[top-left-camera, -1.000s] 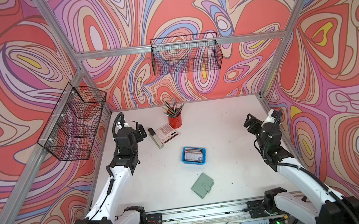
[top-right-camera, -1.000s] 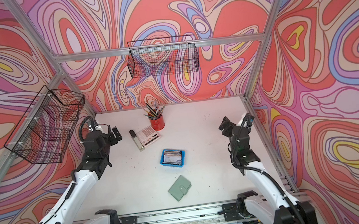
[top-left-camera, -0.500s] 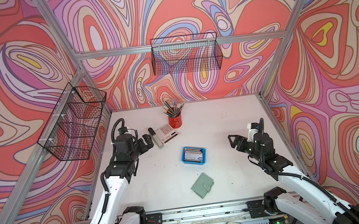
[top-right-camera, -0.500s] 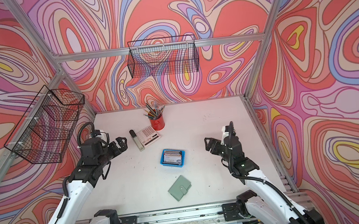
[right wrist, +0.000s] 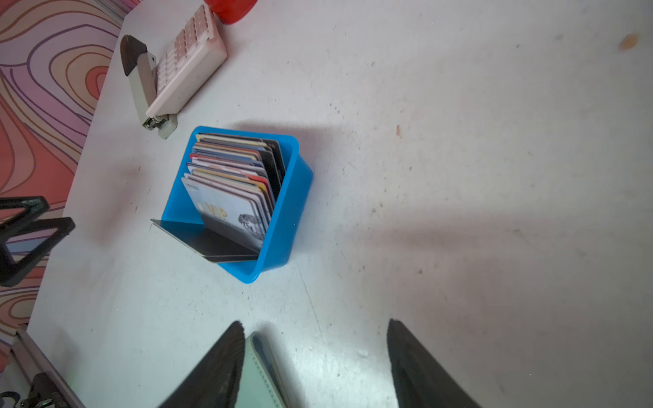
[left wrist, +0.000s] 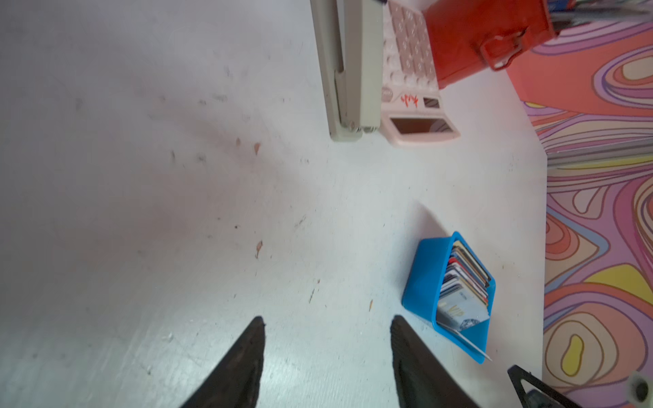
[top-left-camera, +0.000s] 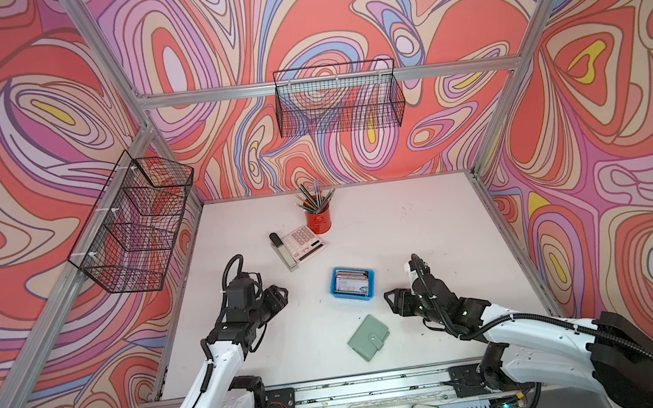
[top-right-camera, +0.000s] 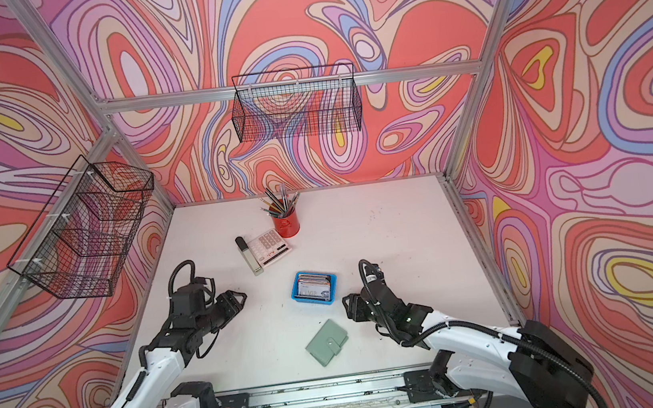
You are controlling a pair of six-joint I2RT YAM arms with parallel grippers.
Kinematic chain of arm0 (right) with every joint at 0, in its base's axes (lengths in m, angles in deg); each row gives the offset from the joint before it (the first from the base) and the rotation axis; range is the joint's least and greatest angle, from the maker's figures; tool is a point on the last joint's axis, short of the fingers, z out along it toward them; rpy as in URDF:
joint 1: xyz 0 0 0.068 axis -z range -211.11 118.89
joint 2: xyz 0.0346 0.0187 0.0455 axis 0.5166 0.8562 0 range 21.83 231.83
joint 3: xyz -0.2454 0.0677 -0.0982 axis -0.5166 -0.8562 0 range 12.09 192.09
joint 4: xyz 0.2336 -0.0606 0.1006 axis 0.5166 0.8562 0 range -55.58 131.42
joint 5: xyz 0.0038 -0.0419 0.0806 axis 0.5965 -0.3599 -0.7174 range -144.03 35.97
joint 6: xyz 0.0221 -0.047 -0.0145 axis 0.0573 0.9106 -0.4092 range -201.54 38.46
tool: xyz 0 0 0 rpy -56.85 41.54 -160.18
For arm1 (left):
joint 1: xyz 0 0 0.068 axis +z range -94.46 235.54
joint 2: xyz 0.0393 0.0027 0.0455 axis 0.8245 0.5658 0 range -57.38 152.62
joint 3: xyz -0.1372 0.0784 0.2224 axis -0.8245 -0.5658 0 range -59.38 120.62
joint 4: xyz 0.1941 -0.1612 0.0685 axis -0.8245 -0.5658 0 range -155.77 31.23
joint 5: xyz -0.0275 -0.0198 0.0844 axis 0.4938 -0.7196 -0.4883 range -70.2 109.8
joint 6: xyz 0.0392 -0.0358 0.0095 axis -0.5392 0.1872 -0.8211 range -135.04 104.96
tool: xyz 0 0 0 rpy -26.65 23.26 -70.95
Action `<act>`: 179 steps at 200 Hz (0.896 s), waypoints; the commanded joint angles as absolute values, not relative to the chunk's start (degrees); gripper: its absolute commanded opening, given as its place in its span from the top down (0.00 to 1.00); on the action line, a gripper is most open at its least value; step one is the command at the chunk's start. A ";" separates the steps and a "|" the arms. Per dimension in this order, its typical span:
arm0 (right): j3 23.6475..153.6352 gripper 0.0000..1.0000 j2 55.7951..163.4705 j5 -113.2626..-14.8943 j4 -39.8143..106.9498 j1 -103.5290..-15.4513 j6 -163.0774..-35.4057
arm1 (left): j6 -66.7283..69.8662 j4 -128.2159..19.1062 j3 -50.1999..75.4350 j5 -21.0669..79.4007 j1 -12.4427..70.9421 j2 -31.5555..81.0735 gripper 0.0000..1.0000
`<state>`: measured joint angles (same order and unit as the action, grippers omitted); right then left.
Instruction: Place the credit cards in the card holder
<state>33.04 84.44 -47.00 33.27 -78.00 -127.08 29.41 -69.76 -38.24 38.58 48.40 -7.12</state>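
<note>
Right gripper (top-left-camera: pixel 390 302) and left gripper (top-left-camera: pixel 281 296) both just swung down toward the surface (top-left-camera: pixel 423 223), jaws narrowed to half-open, empty; right sits just beside the closed card holder (top-left-camera: pixel 368 337), credit cards (top-left-camera: pixel 351 284) untouched in the blue tray (top-left-camera: pixel 371 288), so pickup hasn't started.

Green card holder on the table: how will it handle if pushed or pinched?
The card holder lies flat on the table, so a push probably slides it. It looks soft, likely flexing when pinched. The snap tab seems fastened, so it should stay shut.
</note>
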 commanded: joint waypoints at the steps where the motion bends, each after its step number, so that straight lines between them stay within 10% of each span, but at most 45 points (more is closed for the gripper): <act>1: 33.91 0.38 86.68 -42.77 33.47 -83.24 -133.42 | 33.59 -64.72 -40.68 42.28 42.91 -8.08 0.46; 83: 35.35 0.53 90.71 -28.21 42.17 -107.51 -158.81 | 29.99 -53.75 -35.50 33.93 8.46 10.28 0.60; 179: 32.84 0.50 96.61 -26.67 37.12 -116.19 -167.96 | 30.57 -45.81 -34.58 33.86 0.97 21.26 0.64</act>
